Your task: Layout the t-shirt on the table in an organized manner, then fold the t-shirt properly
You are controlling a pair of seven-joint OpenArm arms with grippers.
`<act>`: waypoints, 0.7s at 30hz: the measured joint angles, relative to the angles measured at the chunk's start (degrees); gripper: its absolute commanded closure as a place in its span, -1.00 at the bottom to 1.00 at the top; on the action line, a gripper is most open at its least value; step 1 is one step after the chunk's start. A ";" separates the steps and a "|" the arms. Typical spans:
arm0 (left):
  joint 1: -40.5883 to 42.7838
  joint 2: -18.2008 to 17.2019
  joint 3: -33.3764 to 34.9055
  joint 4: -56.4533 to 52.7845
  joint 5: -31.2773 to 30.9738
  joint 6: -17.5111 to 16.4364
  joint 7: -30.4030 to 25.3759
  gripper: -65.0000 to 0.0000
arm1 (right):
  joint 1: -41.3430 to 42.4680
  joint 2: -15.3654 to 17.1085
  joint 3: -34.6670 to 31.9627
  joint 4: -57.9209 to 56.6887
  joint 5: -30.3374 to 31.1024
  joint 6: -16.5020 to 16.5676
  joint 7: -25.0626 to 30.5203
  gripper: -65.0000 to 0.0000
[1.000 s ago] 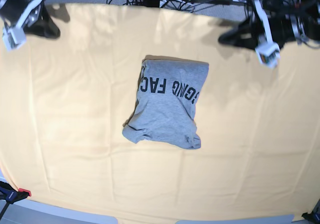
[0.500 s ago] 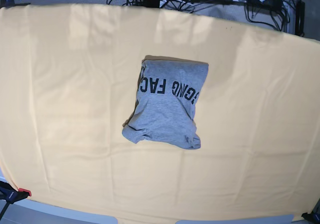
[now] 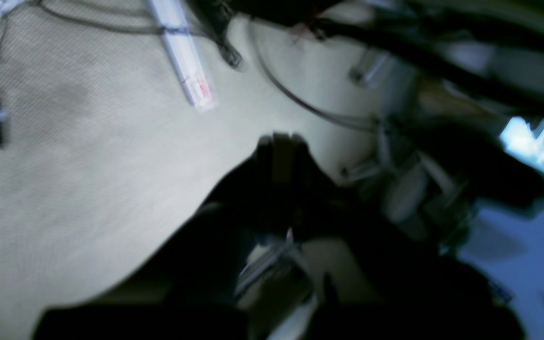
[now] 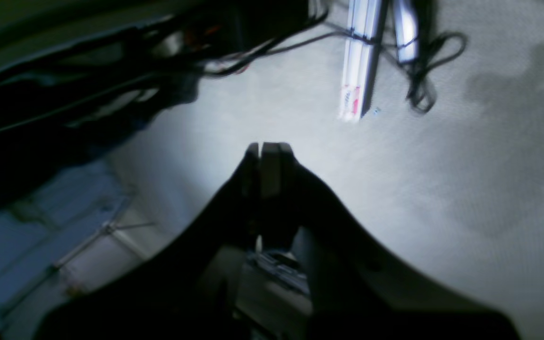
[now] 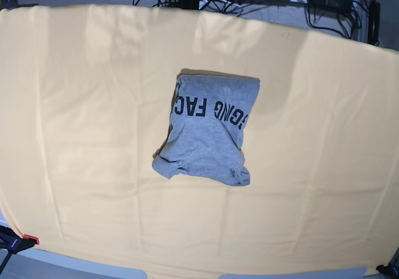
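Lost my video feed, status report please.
Left end effector shut, right end effector shut, both empty, off the table. T-shirt folded, mid-table, lettering up. Nothing in the way.

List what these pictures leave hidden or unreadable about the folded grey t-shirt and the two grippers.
- Heather-grey cotton t-shirt, base view: its black lettering is cut off by the folds; the underside is hidden against the yellow-orange clothed table.
- Left gripper, left wrist view: motion blur smears the tips.
- Right gripper, right wrist view: dark and soft.
- Both arms: mostly outside the base view.
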 measured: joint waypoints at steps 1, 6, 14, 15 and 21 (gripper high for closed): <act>-2.45 0.37 1.22 -4.26 3.96 0.11 -4.11 1.00 | 1.81 -0.15 -1.22 -3.43 -3.76 -0.15 3.61 1.00; -14.47 2.16 8.39 -23.98 21.88 0.26 -25.53 1.00 | 11.04 -0.07 -7.52 -19.30 -18.67 0.00 21.68 1.00; -27.30 10.21 18.14 -44.09 44.35 11.37 -60.57 1.00 | 23.19 -3.30 -16.28 -32.79 -30.73 -10.36 33.07 1.00; -27.89 11.34 19.69 -44.78 44.46 12.55 -60.43 1.00 | 23.80 -4.00 -17.18 -32.85 -31.12 -10.88 32.70 1.00; -27.78 16.65 27.47 -45.11 40.94 21.75 -57.33 1.00 | 24.20 -8.74 -19.32 -32.87 -35.45 -17.49 32.39 1.00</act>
